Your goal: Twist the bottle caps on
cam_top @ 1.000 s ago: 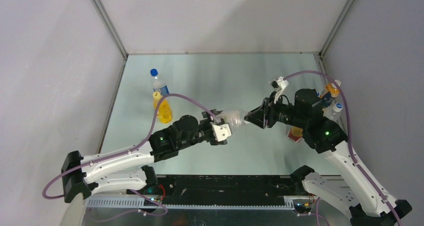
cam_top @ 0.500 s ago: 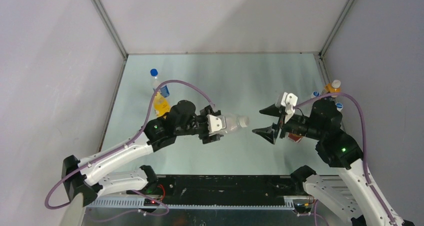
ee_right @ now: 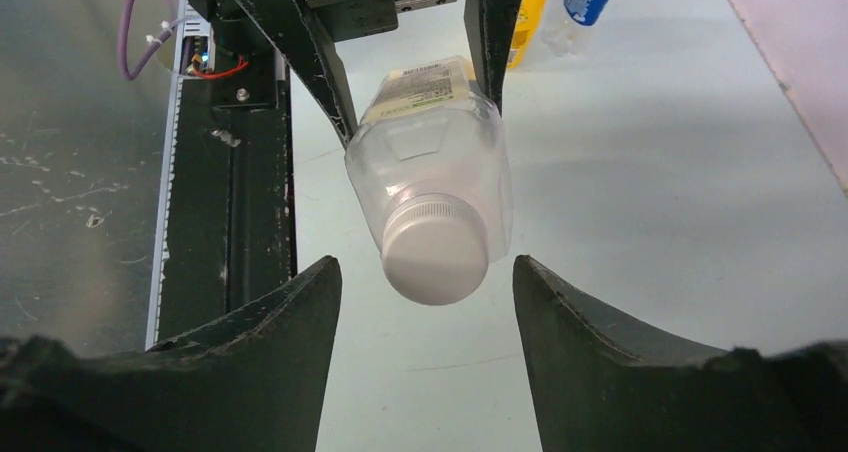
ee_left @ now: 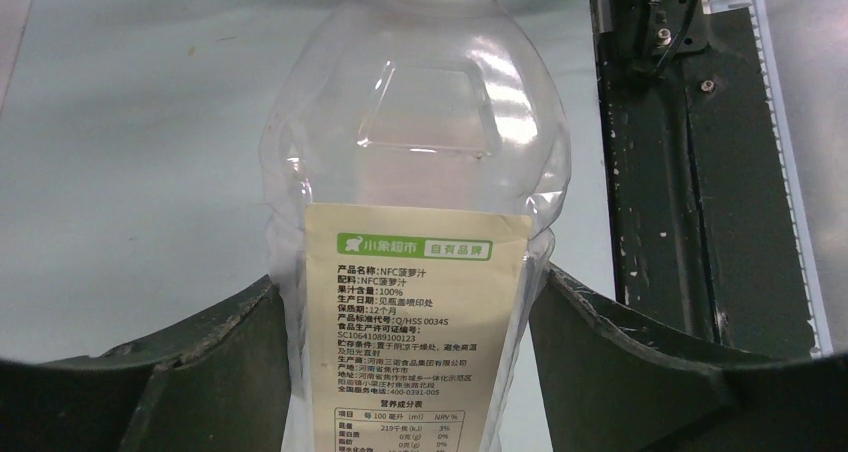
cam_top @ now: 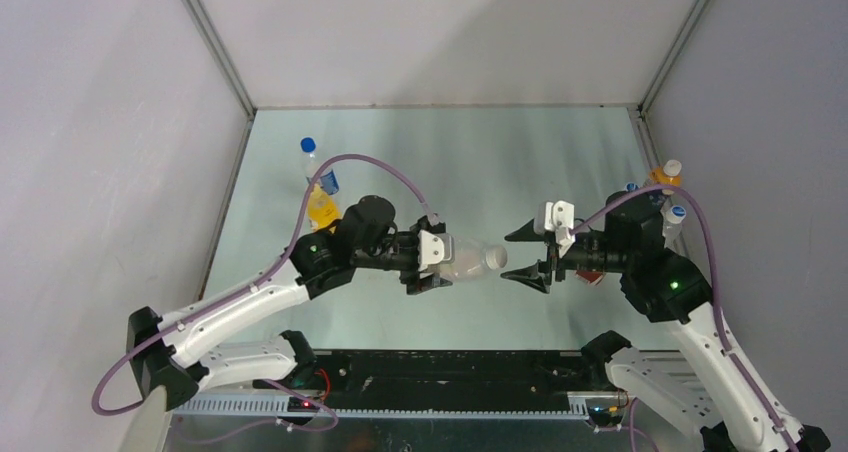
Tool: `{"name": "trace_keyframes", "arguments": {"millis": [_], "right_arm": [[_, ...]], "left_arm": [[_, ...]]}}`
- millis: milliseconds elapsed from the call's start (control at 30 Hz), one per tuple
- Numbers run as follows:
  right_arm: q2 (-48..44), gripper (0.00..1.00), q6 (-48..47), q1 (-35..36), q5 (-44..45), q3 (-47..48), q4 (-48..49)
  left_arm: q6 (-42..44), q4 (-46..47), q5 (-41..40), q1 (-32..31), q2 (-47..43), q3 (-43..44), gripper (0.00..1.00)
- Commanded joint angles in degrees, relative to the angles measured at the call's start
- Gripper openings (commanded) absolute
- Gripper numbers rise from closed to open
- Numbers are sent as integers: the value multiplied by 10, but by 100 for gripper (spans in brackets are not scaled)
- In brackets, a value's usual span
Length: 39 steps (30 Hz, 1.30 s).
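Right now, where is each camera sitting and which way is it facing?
Top view: above and behind the arm bases, looking down at the table; both arms show, left pincer gripping a clear bottle, right pincer open.
Left wrist: looks along the bottle from label toward neck; its own fingers flank the bottle.
Right wrist: faces the bottle's white cap head-on; its own fingers frame the bottom.
Shared: all three see the bottle.

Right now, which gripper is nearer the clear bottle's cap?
Right. The right gripper is open just off the cap; the left gripper clamps the clear bottle lower down.
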Motion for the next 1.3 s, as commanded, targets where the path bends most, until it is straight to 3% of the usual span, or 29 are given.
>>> {"name": "trace_keyframes", "arguments": {"millis": [0,233,500,633,700,800,933,967,1000,1133,1267], "right_arm": [[14,64,-15,10,-18,6,-4],[33,57,-12,19,-12,6,0],[53,31,32,28,0,6,10],[61,9,171,33,58,7,68],[64,0,275,35,113,7,92],[64,0,394,47,200,7,102],[43,0,481,68,307,6,89],[38,4,487,71,317,6,90],[28,18,488,75,330,6,95],[-3,55,457,82,363,3,114],[-18,68,435,82,371,-23,138]], "left_arm": [[-14,24,32,3,7,28,0],[-16,27,38,3,12,34,0],[-32,54,22,3,5,27,0],[-45,151,-73,-18,-16,-16,0],[-33,202,-160,-44,-34,-44,0],[-5,263,-302,-93,-44,-76,0],[11,332,-392,-124,-48,-113,0],[0,343,-398,-125,-46,-119,0],[-6,348,-399,-126,-45,-122,0],[-63,363,-394,-126,-37,-132,0],[-114,402,-384,-126,-33,-147,0]]}}
